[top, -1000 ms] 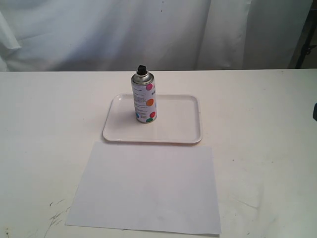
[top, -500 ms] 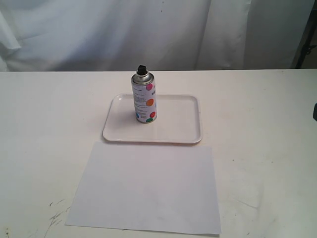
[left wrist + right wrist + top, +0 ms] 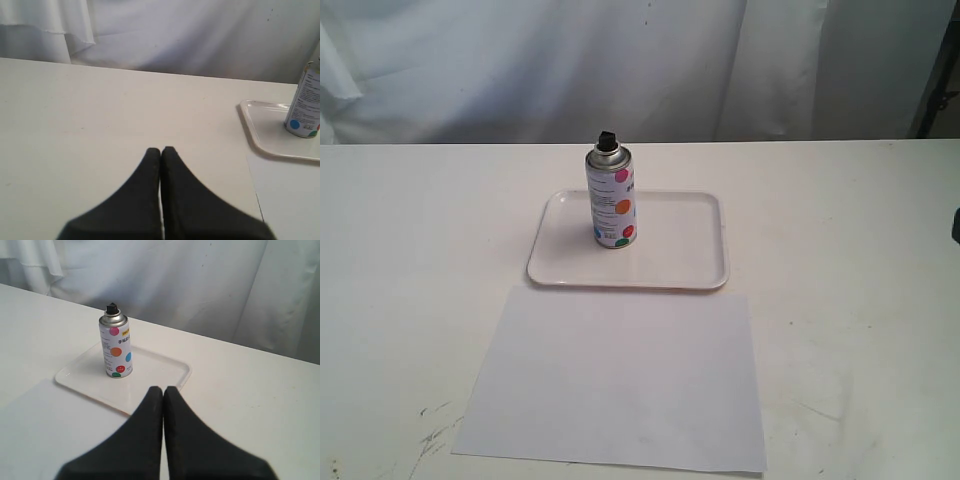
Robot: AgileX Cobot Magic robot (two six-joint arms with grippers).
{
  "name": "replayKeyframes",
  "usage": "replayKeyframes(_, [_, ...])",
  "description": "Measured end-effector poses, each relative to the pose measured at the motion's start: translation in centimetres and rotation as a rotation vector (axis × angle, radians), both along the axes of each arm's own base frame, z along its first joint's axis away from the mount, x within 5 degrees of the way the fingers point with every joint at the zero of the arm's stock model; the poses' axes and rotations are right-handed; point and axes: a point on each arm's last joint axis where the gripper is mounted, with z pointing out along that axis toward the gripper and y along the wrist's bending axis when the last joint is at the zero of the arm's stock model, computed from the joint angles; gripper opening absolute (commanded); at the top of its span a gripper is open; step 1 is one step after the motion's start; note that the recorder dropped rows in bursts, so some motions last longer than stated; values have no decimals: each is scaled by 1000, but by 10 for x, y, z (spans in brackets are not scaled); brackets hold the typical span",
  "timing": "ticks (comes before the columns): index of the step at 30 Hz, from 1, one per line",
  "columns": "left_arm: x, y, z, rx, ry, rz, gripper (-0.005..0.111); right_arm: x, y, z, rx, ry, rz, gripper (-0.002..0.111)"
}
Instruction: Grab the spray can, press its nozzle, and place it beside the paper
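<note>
A white table (image 3: 840, 230) fills the exterior view, with a white cloth backdrop (image 3: 620, 60) hanging along its 12 o'clock edge. The paper (image 3: 615, 380), a plain white sheet, lies flat on the table at 6 o'clock from the tray, its far edge just beside the tray's near rim. The white rounded-corner tray (image 3: 690, 240) sits near the table's middle.

Neither arm shows in the exterior view. In its own wrist view, the left gripper (image 3: 160, 150) has its two black fingers pressed together with nothing between them, above bare table and well apart from the tray. The right gripper (image 3: 163, 389) is likewise closed and empty, pointing toward the tray and clear of the can.

The spray can (image 3: 611, 200) stands upright on the tray, slightly toward 9 o'clock from the tray's centre, touched by nothing. Its black nozzle (image 3: 607, 138) sits on top of the silver shoulder.
</note>
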Motion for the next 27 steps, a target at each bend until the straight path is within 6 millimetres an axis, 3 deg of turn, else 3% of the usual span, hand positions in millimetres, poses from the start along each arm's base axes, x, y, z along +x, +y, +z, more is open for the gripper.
replayKeyframes(27, [-1,2,-4,33,44,20,0,0,0,0,0,0,0,0])
